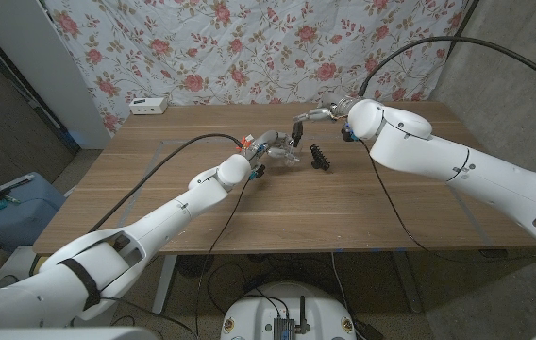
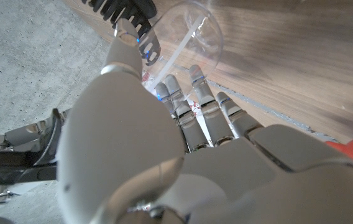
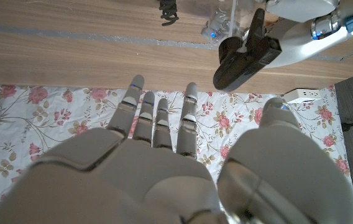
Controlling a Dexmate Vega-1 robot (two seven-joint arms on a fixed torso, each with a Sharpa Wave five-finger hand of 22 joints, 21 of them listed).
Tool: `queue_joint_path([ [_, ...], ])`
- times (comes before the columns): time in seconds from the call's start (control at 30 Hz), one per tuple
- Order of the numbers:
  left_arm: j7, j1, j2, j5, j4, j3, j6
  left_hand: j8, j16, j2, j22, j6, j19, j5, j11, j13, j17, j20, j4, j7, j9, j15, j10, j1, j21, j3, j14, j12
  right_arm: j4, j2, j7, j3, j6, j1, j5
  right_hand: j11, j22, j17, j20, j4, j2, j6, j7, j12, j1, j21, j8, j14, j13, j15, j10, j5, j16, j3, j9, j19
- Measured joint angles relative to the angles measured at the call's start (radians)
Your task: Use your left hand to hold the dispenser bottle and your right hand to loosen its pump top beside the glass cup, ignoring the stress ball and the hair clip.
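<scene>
The clear dispenser bottle (image 1: 291, 152) stands at mid-table; the left wrist view shows it as a clear round body (image 2: 192, 34) with a thin white tube inside. My left hand (image 1: 266, 148) holds it, thumb on one side and fingers (image 2: 198, 93) on the other. I cannot tell the glass cup apart from the bottle in that clear cluster. My right hand (image 1: 321, 115) hovers just behind and above the bottle, fingers (image 3: 158, 115) spread and holding nothing. The black hair clip (image 1: 322, 158) lies just right of the bottle. The orange stress ball (image 1: 246, 142) sits by my left wrist.
A white power strip (image 1: 148, 106) lies at the table's far left corner. A floral curtain (image 1: 277, 47) hangs behind the table (image 1: 362, 212). A blue box (image 1: 4, 203) stands on the floor to the left. Cables run over the table to both arms.
</scene>
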Motion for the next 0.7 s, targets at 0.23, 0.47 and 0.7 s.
queue_joint_path([
  [0.23,0.000,-0.004,-0.004,0.000,0.007,0.002,-0.002,-0.001,0.000,0.000,0.000,0.000,0.000,0.000,0.000,0.000,0.000,0.000,0.000,0.000,0.000,0.000,0.000,0.000,0.000,0.000,0.000,0.000,0.021,0.013,0.015,-0.030,-0.009,0.023,-0.001,0.002,0.000,-0.009,0.000,-0.027,-0.005,0.000,0.000,0.000,0.027,0.000,0.008,-0.006,-0.005,-0.002,-0.002,0.000,-0.005,0.018,0.006,0.000],
  [0.47,0.000,-0.008,-0.006,0.000,0.010,0.003,-0.004,0.003,-0.001,0.000,0.000,0.000,0.000,0.000,0.000,0.000,0.000,0.000,0.000,0.000,0.000,0.000,0.000,0.000,0.000,0.000,0.000,-0.002,0.035,0.022,0.022,-0.051,-0.020,0.040,-0.003,0.007,0.000,-0.014,0.000,-0.050,0.003,0.008,-0.008,0.000,0.058,0.000,0.015,-0.006,-0.008,-0.002,-0.007,0.008,-0.005,0.034,0.015,0.000],
  [0.7,-0.001,-0.010,-0.009,0.001,0.011,0.005,-0.004,0.003,-0.003,0.000,0.000,0.000,0.000,0.000,0.000,0.000,0.000,0.000,0.000,0.000,0.000,0.000,0.000,0.000,0.000,0.000,0.000,-0.003,0.049,0.028,0.025,-0.071,-0.026,0.055,-0.005,0.007,0.000,-0.018,0.000,-0.081,0.013,0.020,-0.020,0.000,0.094,0.000,0.031,-0.002,-0.014,-0.006,-0.007,0.008,-0.005,0.057,0.024,0.000],
])
